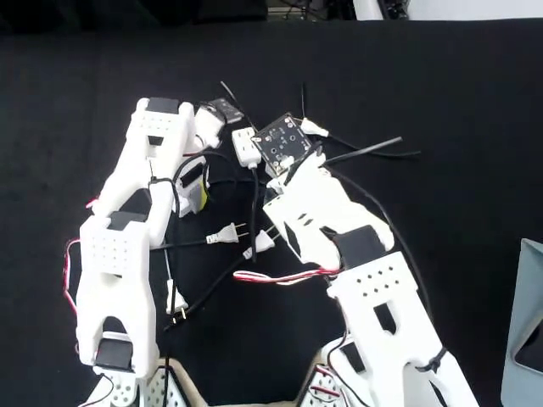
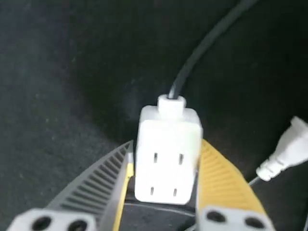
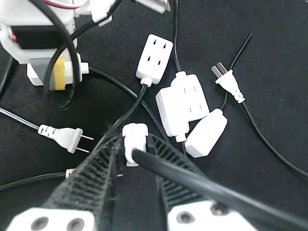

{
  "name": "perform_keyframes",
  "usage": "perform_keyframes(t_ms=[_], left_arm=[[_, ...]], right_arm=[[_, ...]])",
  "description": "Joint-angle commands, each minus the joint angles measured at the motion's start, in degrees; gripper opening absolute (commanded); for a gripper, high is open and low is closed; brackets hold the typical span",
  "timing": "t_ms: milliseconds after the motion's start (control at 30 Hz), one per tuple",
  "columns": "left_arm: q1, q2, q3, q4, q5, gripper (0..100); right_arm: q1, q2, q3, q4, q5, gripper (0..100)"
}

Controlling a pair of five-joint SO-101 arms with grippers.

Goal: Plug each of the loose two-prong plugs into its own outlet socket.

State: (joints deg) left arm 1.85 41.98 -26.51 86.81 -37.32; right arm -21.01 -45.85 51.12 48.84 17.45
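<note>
The left pincer (image 2: 166, 147) is opening around a white plastic two-outlet socket block (image 2: 168, 159), slots facing its wrist; near that block, the right pincer (image 3: 135, 143) is gripping a white black-corded plug (image 3: 134, 136).

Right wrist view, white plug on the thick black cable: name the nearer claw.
Right. The right claw is shut on the white plug; the left claw sits farther off, opening around a white two-socket outlet block.
</note>
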Motion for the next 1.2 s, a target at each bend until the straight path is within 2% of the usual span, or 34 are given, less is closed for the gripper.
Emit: perform_keyframes(t_ms=[0,200,333,467,633,767,867,1000,1167], left_arm=[[-0.1,-3.8,-1.7,1.0,5.3,22],[-0.6,-12.1,1.9,0.7,9.8,22],[-2.0,-17.7,5.5,0.9,11.7,22],[-2.2,-23.8,11.1,0.4,13.1,22],[-2.7,-29.1,18.5,-4.0,13.1,22],[-1.5,-29.5,24.2,-9.3,13.1,27],[-1.5,-30.1,25.5,-9.9,13.1,27],[-4.7,-35.7,22.0,-4.7,13.0,27],[-11.7,-45.6,24.0,-4.2,13.1,19]], right_arm=[[0.8,-1.3,-0.3,-1.4,-0.6,1.1],[0.5,-1.3,-0.4,-1.4,-1.6,1.2],[0.4,-1.3,-1.8,-0.9,-9.8,1.2],[-1.0,-1.3,-3.7,1.9,-13.0,1.2],[-2.0,-1.2,-3.7,1.8,-15.2,1.2],[-2.0,-1.0,-3.7,1.8,-15.2,1.2],[-2.0,-0.9,-3.4,1.8,-15.2,1.2],[-2.1,-0.9,-1.0,-2.1,-15.2,1.2],[-4.4,-0.9,2.5,-9.3,-15.2,1.2]])
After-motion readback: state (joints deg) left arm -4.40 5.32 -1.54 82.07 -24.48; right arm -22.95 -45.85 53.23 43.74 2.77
